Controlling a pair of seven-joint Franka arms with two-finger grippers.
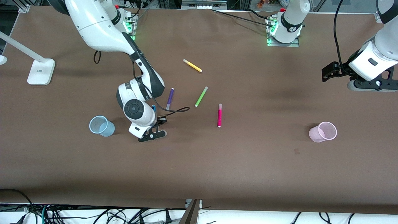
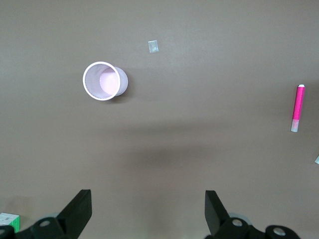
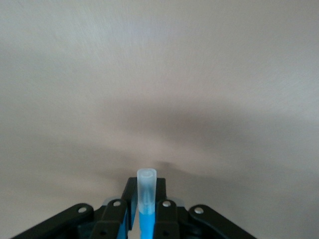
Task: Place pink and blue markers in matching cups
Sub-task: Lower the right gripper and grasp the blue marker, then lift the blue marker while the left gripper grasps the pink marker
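Note:
My right gripper [image 1: 154, 123] is low at the table beside the pale blue cup [image 1: 101, 126], shut on the blue marker [image 3: 147, 199]. The marker's clear cap sticks out past the fingertips, and a bit of its blue body [image 1: 153, 108] shows by the wrist. The pink marker [image 1: 219, 115] lies flat mid-table, also seen in the left wrist view [image 2: 298, 107]. The pale pink cup [image 1: 323, 132] stands upright toward the left arm's end. My left gripper [image 2: 148, 214] waits open and empty in the air at that end, and its camera looks down on the pink cup [image 2: 103, 81].
A purple marker [image 1: 169, 98], a green marker [image 1: 201, 96] and a yellow marker [image 1: 192, 65] lie between the arms' bases and the pink marker. A white lamp base [image 1: 41, 72] stands at the right arm's end. A small scrap [image 2: 153, 46] lies near the pink cup.

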